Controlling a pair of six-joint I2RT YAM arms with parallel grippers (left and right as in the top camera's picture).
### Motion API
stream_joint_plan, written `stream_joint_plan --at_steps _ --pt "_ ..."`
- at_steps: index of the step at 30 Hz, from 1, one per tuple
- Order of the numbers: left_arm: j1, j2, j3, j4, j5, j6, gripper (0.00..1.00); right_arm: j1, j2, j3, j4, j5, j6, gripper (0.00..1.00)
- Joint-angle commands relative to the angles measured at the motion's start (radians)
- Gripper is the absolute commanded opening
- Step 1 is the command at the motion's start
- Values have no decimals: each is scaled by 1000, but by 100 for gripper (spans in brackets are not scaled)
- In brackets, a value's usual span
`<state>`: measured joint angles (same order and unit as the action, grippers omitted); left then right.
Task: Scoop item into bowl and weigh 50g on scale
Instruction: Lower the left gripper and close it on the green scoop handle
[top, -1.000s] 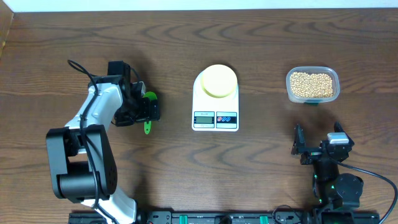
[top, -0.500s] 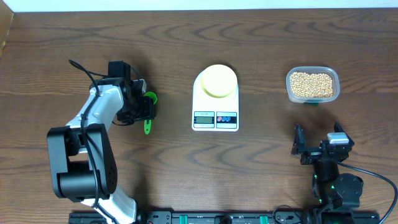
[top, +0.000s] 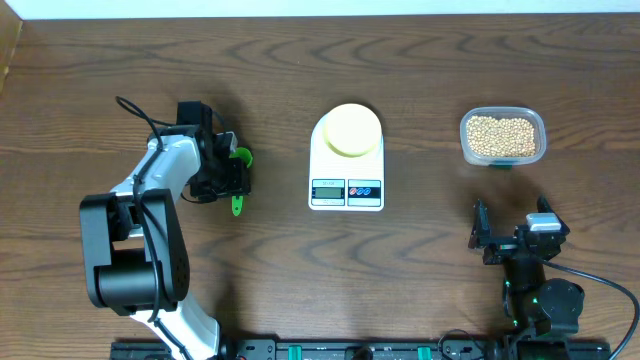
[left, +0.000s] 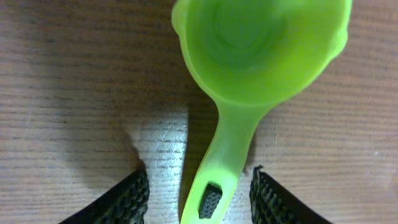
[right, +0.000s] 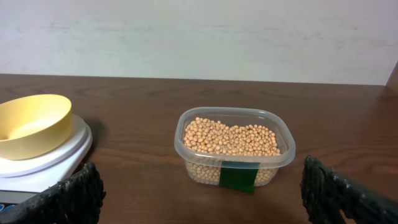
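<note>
Your left pincer (left: 199, 186) sits low over the counter (top: 420, 280), jaws partly open and straddling the handle of a green scoop (left: 255, 43). Bare wood shows between the handle and one finger (left: 127, 202). The other finger is very close to the handle, and you cannot tell whether it touches. Nothing is gripped. Your right pincer (right: 205, 199) stands wide and holds nothing, at the near right of the counter, pointing toward the far edge.

Look at the counter next: dark brown wood with everything spread across its far half. At the middle sits the white scale (top: 346, 190), its display and buttons facing you. To its right, well apart, you have a clear tub (right: 199, 171) with a green label (right: 239, 176) on its near side. On the far part of the scale's platform rests the yellow bowl (top: 350, 130), upright and showing no contents. The scoop lies flat to the left of the scale, cup toward the far edge, empty. Beans (top: 501, 134) fill the tub nearly to its rim.
</note>
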<state>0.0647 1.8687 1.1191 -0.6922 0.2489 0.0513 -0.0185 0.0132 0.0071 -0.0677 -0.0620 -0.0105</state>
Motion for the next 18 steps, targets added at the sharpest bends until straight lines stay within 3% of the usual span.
stream_joint_plan --at_steps 1,18 --pt "4 40 -16 0 6 5 49 -6 0 -2 -4 7 10 99" --pt "4 39 -15 -2 6 4 38 -6 0 -2 -4 7 10 99"
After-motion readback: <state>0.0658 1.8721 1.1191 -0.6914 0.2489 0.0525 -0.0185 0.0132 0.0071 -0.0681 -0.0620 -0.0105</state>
